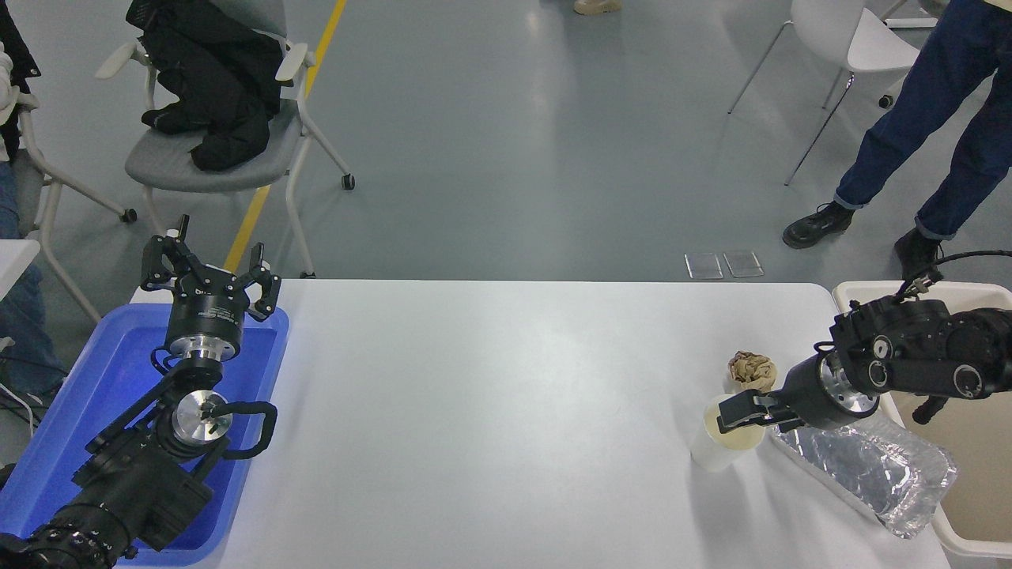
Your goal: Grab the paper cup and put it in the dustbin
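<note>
Nearest us: left arm parked lower left over blue tray point(47, 442), left gripper point(210, 273) with fingers spread, grasping nothing. Foil tray point(877, 466) lies at table's right front, beside dustbin point(972, 506) off table's right edge. Paper cup point(715, 450) stands upright on white table point(490, 411), just left of foil tray. Right gripper point(727, 417) sits over cup's mouth; we cannot tell whether it grips rim. Crumpled brown paper ball point(751, 368) just behind cup. Farther: chair point(213, 150) with black garment, person's legs point(917, 126) at top right.
</note>
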Controlling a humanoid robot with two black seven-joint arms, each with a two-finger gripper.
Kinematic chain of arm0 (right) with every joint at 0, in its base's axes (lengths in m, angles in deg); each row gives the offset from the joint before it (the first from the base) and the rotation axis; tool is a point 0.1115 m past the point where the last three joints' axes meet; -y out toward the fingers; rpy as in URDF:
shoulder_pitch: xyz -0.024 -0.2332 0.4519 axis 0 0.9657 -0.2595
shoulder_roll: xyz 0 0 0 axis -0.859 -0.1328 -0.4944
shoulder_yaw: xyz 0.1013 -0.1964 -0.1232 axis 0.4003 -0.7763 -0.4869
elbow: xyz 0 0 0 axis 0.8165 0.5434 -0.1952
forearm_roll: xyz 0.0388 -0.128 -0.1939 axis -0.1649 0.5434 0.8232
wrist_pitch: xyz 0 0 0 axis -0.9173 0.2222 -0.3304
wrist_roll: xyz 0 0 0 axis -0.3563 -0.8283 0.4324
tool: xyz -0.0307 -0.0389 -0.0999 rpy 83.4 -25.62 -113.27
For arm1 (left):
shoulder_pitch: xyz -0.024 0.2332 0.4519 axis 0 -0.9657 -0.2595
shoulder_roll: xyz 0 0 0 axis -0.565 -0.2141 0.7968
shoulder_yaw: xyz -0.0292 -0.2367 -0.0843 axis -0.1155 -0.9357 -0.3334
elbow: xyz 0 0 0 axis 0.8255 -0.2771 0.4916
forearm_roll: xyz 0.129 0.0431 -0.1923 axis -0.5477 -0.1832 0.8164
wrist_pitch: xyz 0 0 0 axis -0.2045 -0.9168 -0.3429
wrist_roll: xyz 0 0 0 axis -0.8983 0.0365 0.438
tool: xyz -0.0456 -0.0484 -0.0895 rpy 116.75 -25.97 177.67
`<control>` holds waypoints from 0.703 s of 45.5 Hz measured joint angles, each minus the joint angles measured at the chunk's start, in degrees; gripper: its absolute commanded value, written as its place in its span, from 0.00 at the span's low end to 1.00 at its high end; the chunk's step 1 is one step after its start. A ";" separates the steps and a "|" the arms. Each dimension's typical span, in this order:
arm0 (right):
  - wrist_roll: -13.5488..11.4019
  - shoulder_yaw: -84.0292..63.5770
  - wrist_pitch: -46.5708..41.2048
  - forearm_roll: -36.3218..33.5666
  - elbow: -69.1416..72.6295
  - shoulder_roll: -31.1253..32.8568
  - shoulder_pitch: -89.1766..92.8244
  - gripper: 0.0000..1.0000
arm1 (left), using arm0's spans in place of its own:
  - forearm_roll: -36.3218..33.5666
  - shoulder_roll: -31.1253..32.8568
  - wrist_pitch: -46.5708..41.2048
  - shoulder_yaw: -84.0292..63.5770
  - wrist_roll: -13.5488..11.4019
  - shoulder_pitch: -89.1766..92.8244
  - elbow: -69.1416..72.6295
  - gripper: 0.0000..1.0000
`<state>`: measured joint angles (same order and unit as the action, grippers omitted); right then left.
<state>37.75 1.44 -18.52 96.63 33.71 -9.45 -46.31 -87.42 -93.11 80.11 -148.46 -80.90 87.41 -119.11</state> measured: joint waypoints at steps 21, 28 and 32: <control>0.30 0.22 0.78 0.42 -0.51 -0.17 0.41 0.00 | 0.00 0.00 0.00 0.01 0.00 0.00 -0.03 0.99; 0.41 0.11 0.64 0.42 -0.27 0.08 0.02 0.00 | 0.00 0.00 0.00 0.01 0.00 0.01 -0.03 0.99; 0.45 -0.10 0.51 0.41 0.52 0.59 -0.93 0.00 | 0.00 0.00 0.00 0.01 0.00 0.01 -0.03 0.99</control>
<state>38.20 1.35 -18.02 97.05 34.23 -8.85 -47.25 -87.42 -93.11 80.11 -148.44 -80.90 87.43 -119.13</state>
